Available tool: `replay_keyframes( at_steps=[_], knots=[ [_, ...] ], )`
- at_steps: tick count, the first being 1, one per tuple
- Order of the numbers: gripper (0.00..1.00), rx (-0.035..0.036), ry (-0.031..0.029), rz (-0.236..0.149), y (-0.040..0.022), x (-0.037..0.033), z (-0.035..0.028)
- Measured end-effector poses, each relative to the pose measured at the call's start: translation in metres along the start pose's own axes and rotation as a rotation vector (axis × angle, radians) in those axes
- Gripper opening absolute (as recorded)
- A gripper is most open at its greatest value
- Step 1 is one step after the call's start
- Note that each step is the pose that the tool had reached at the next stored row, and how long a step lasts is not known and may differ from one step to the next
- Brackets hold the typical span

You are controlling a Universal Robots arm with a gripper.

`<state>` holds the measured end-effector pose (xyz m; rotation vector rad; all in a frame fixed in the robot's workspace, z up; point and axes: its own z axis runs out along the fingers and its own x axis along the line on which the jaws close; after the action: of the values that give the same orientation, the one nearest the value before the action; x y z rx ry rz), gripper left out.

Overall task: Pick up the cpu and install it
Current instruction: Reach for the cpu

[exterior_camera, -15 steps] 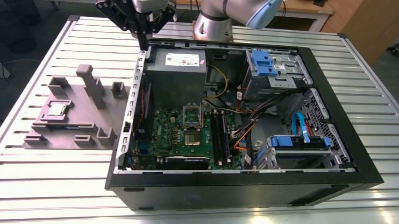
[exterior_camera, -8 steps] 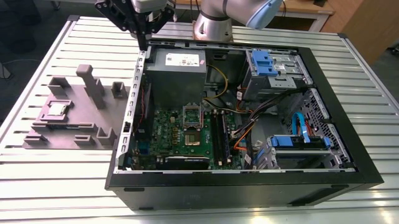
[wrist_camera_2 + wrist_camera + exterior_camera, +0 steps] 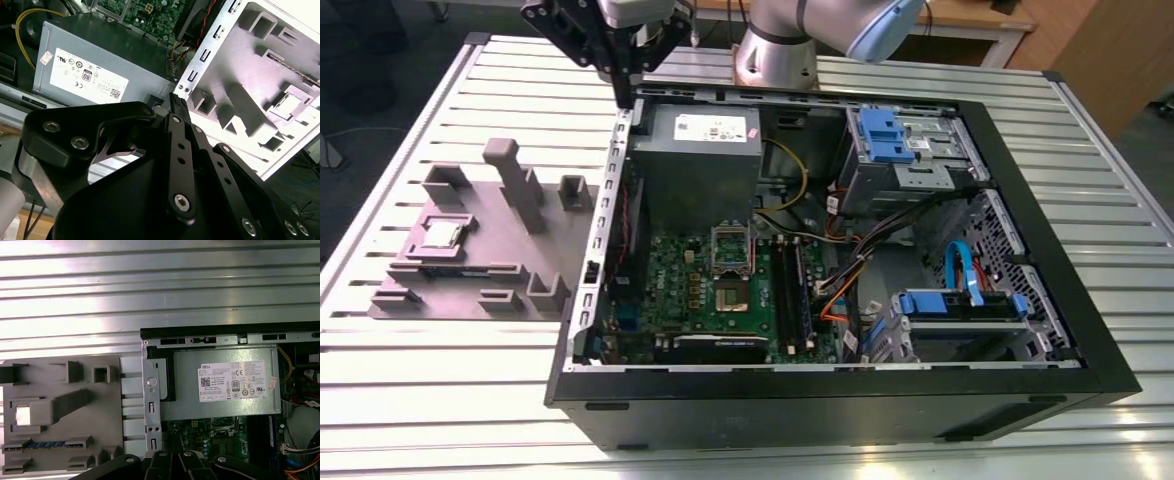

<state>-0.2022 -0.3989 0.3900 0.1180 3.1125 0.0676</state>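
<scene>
The cpu [image 3: 444,233], a small silver square chip, lies flat in a recess of the grey holder block [image 3: 494,262] at the exterior view's left, outside the case. It shows as a bright square in the first wrist view [image 3: 22,415] and in the second wrist view [image 3: 291,101]. My black gripper [image 3: 627,95] hangs high over the case's back corner, by the power-supply box [image 3: 698,150], well away from the cpu. Its fingers [image 3: 176,100] meet at a narrow tip, shut on nothing. On the green motherboard [image 3: 707,300] the socket [image 3: 727,296] stands with its metal frame lifted.
The open black computer case [image 3: 1041,250] lies on a slatted metal table [image 3: 427,120]. Inside it are blue drive bays [image 3: 894,140], loose cables [image 3: 854,270] and memory slots [image 3: 790,275]. Tall posts [image 3: 514,180] rise from the holder block near the cpu.
</scene>
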Motion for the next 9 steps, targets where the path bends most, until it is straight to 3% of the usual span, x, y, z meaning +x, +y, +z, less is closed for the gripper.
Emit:
replay_keyframes(
  at_steps=[9],
  knots=[
    [0.10, 0.0000, 0.0000, 0.000, -0.0002, 0.0017, 0.0004]
  ],
)
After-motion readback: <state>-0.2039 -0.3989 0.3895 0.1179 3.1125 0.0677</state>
